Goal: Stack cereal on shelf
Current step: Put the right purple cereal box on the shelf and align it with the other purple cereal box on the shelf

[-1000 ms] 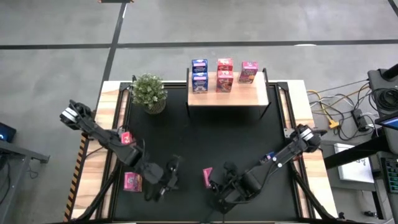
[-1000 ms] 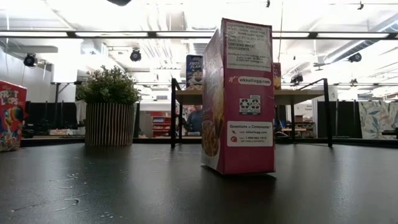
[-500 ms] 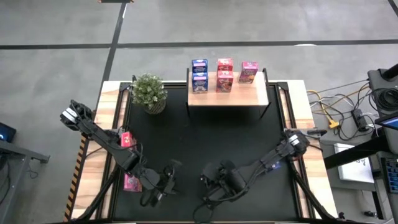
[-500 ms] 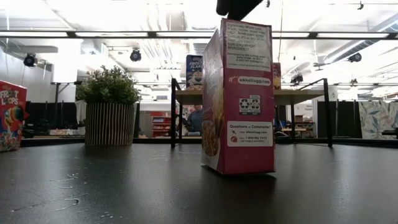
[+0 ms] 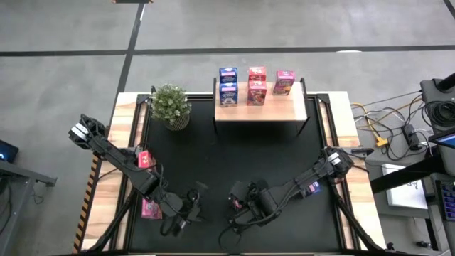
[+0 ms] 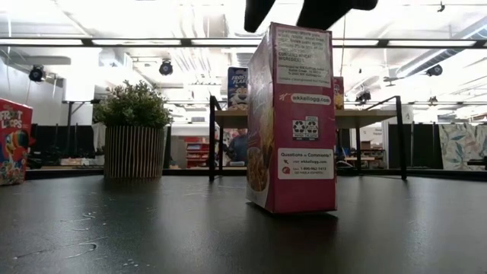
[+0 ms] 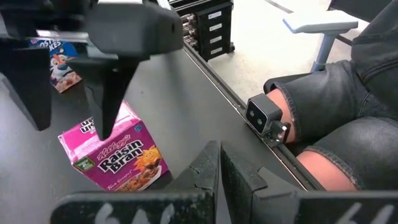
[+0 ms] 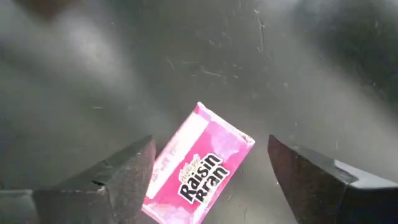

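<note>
Pink cardboard Raisin Bran cereal box (image 8: 199,168) stands under my right gripper (image 8: 211,171), fingers spread; next I descend, pinch, carry it to the pale wooden shelf (image 5: 274,110). Left gripper (image 7: 219,171) waits pressed together.

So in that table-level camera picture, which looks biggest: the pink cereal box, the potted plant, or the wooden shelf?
As they look in the low view:
1. Pink cereal box, tallest by far, though it stands nearest the camera, so this is misleading.
2. Potted plant.
3. Wooden shelf, far back and partly hidden behind the box; its rank against the plant is unsure.
</note>
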Available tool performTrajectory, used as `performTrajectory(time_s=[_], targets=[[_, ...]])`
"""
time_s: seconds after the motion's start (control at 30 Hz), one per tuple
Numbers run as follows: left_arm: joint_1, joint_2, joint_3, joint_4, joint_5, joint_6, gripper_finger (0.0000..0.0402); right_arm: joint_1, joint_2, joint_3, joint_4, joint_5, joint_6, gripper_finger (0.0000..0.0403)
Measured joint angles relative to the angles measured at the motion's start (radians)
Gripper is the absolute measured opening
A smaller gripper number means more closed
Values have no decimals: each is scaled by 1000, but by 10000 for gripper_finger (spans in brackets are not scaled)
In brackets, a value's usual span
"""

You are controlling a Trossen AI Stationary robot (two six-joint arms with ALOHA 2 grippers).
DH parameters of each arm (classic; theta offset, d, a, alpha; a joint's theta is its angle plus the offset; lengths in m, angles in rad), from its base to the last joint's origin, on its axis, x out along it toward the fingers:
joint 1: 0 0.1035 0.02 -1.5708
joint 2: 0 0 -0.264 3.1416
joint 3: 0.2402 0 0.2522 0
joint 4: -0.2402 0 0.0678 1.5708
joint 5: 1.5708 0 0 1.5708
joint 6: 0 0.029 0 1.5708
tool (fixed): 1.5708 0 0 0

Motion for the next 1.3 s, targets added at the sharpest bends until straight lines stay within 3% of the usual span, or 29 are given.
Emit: performTrajectory(time_s=[0.27, 0.87, 1.3], targets=[[0, 0, -4, 0, 0, -9, 0, 2, 0, -61, 24, 2, 75, 303], [0, -1, -9, 0, 0, -15, 0, 2, -32, -62, 31, 12, 71, 287], [0, -1, -10, 0, 0, -19, 0, 20, -31, -85, 63, 24, 103, 304]])
